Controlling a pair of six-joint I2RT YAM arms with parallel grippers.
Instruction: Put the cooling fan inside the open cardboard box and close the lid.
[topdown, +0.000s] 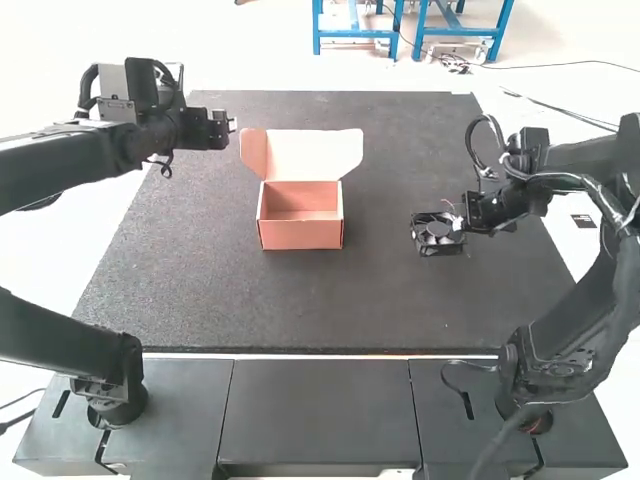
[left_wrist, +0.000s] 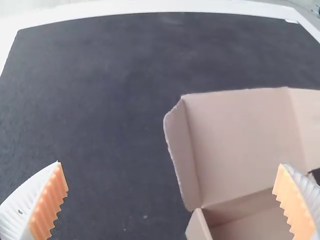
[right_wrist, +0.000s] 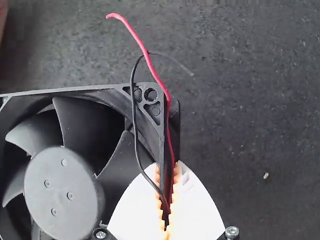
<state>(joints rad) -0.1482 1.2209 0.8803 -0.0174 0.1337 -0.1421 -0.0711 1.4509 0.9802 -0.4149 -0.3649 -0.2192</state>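
- A black mat (topdown: 200, 260) covers the table, and everything the task needs sits on it.
- The box (topdown: 300, 228) stands at mid-mat, open. Its lid (topdown: 300, 152) is upright on the 12 o'clock side, with small flaps at both ends. What shows of the inside looks empty.
- The left gripper (topdown: 230, 125) hovers at the box's 10 o'clock, just beside the lid's corner. Its white ribbed fingers (left_wrist: 47, 205) are spread wide and hold nothing.
- The fan (topdown: 437, 233), black and square-framed, is at the box's 3 o'clock, well apart from it. It is roughly face-up, tilted a little. Whether it rests on the mat or hangs just above it is hard to tell.
- The right gripper (topdown: 468, 218) is at the fan's 3 o'clock side, its orange pads (right_wrist: 161, 200) pinched on the thin frame wall near a corner.
- A red wire (right_wrist: 145, 50) and a black wire (right_wrist: 134, 100) trail loose from that corner. Both run close by the pads.
- Judged from this, only the grasp is done. Carrying the fan over to 9 o'clock, setting it in the box and folding the lid down are all left. The open left gripper looks well placed for the lid.
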